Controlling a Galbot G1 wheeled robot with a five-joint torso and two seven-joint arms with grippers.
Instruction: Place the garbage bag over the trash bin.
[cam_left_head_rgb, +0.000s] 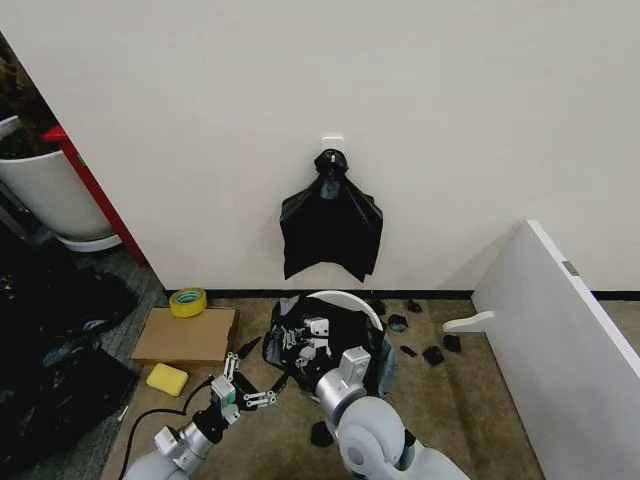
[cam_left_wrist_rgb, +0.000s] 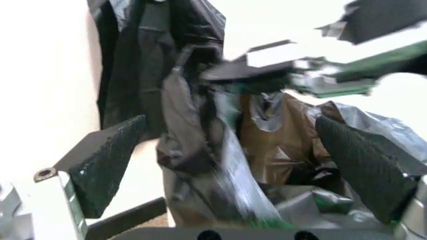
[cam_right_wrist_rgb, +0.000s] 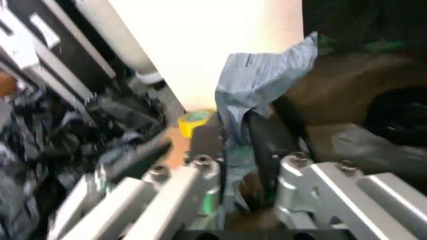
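Note:
The trash bin (cam_left_head_rgb: 356, 300) stands on the carpet by the wall, only its white rim arc showing. The glossy black garbage bag (cam_left_head_rgb: 346, 328) is bunched over and inside it. My right gripper (cam_left_head_rgb: 305, 340) reaches over the bin's near left side. In the right wrist view this gripper (cam_right_wrist_rgb: 235, 127) is opening around a grey-black fold of the bag (cam_right_wrist_rgb: 261, 80). My left gripper (cam_left_head_rgb: 250, 386) hovers open just left of the bin, apart from the bag. In the left wrist view its pads (cam_left_wrist_rgb: 107, 165) stand wide, with the crinkled bag (cam_left_wrist_rgb: 200, 150) beyond them.
A knotted black bag (cam_left_head_rgb: 330, 225) hangs on a wall hook above the bin. A cardboard box (cam_left_head_rgb: 186, 336), yellow tape roll (cam_left_head_rgb: 187, 301) and yellow sponge (cam_left_head_rgb: 167, 378) lie left. A white board (cam_left_head_rgb: 560, 340) leans at the right, with black scraps (cam_left_head_rgb: 432, 353) near it. A planter (cam_left_head_rgb: 45, 190) stands far left.

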